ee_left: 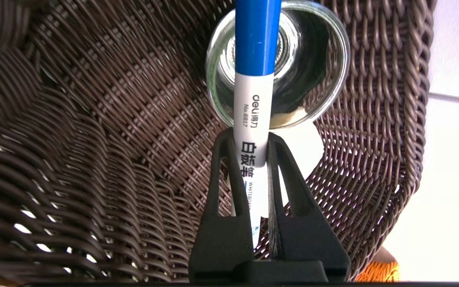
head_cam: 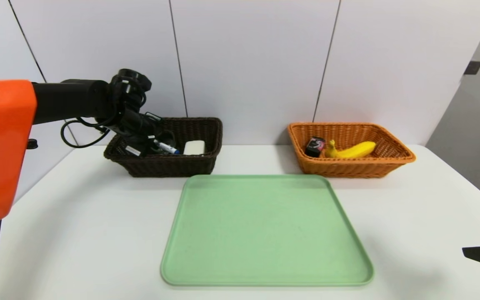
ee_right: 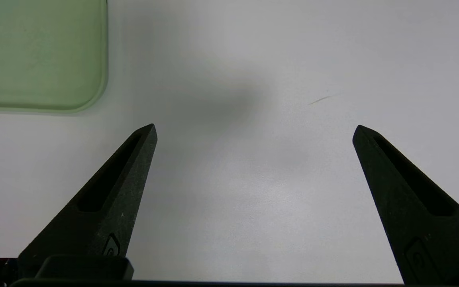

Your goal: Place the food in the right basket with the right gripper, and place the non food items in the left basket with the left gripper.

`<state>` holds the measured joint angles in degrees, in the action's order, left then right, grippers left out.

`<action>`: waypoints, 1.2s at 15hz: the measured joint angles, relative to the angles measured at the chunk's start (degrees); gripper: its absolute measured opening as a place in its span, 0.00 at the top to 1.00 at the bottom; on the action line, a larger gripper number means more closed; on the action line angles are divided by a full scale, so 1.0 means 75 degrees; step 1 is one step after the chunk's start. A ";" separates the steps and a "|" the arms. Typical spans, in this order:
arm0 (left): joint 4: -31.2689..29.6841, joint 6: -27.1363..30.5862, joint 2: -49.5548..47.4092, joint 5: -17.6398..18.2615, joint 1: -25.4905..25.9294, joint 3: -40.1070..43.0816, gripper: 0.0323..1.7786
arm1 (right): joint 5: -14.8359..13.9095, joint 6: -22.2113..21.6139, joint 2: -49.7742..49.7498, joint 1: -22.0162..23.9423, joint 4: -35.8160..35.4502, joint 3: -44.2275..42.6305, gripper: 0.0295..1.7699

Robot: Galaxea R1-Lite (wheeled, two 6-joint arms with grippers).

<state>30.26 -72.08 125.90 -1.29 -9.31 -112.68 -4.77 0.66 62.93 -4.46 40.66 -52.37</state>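
You are looking at a white tabletop (head_cam: pixel 77 233), smooth and matte, with rounded far corners. Behind it stands a wall of pale panels (head_cam: pixel 248 62) split by thin dark seams, some upright, others leaning slightly (the lean may come from the camera's angle). On the right a greyer wall section (head_cam: pixel 469 125) angles away, carrying a small dark square fitting (head_cam: pixel 472 67). The light is soft and even, leaving only faint, blurred shadows on the tabletop, one of them a diffuse grey patch (ee_right: pixel 217 107) in the right wrist view.
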 joint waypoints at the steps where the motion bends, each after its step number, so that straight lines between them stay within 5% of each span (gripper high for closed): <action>1: -0.0003 0.0002 0.0002 -0.0003 0.0003 0.0000 0.93 | 0.0005 0.0000 0.0010 0.0000 0.0000 0.0000 0.04; 3: -0.0003 0.0008 0.0016 0.0000 0.0000 0.0000 0.93 | 0.0018 0.0007 0.0024 0.0000 -0.0003 0.0000 0.04; 8: -0.0003 0.0098 0.0059 -0.0011 -0.0010 0.0000 0.52 | 0.0031 0.0011 0.0062 0.0003 -0.0003 0.0000 0.04; 12: 0.0015 0.0192 -0.0094 -0.0018 -0.0011 0.0007 0.34 | 0.0041 0.0007 0.0088 0.0000 -0.0015 -0.0010 0.04; 15: -0.0106 0.1255 -0.0848 -0.0052 -0.0033 -0.0015 0.24 | 0.0041 -0.0029 0.0085 0.0000 -0.0011 -0.0054 0.04; 18: -0.0588 0.3283 -0.2003 -0.0080 -0.0122 -0.0034 0.18 | 0.0049 -0.0011 0.0073 -0.0003 -0.0023 -0.0111 0.04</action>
<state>25.84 -47.46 110.89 -1.89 -10.23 -112.93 -4.40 0.57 63.48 -4.49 40.48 -53.20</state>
